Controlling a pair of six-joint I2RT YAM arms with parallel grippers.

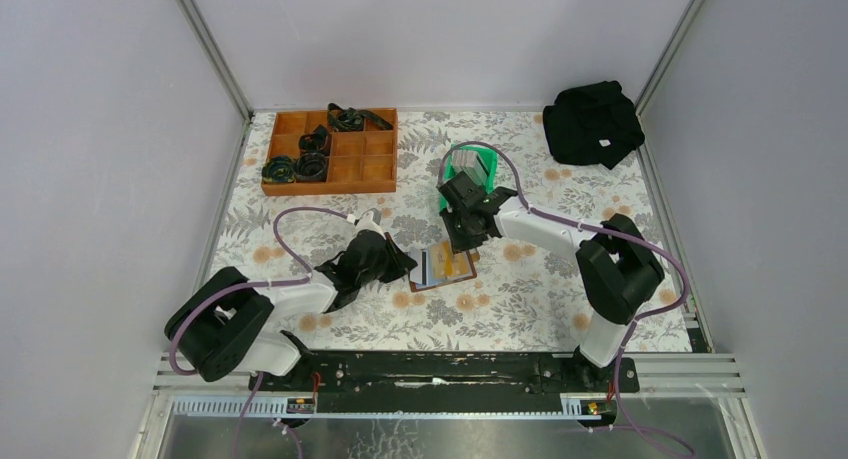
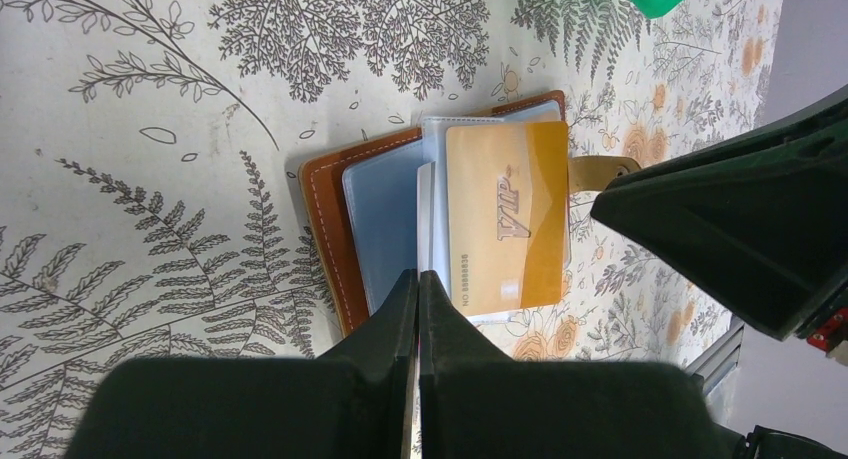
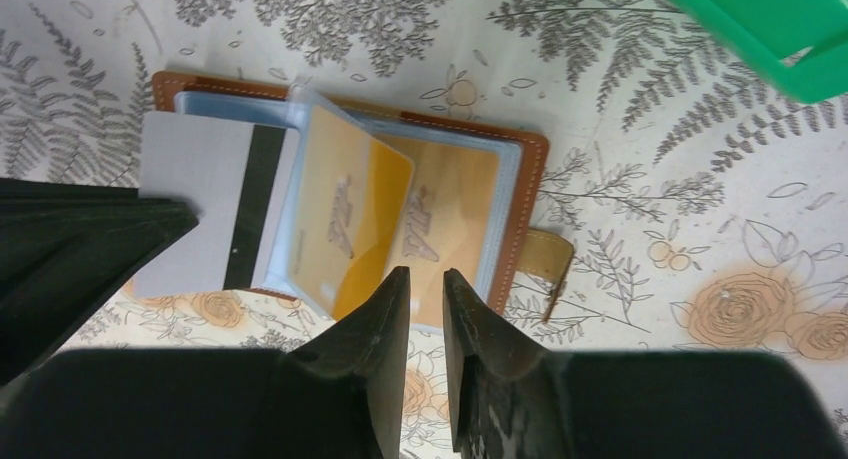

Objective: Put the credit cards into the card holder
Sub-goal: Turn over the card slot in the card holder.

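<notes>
The card holder (image 2: 325,229) lies unfolded on the counter (image 2: 150,229) with gold cards (image 2: 505,214) in its sleeves. My left tool (image 2: 418,279), pressed together, holds a white card with a black stripe at the card holder. The right tool (image 3: 425,279) stands slightly apart above.

top: fixed high behind my bases, looking down, card holder (image 1: 441,268) small, mid-view | left wrist: close, past my left gripper (image 2: 418,279), holder just ahead | right wrist: close, past my right gripper (image 3: 425,279), opposite side | shared: holder
</notes>
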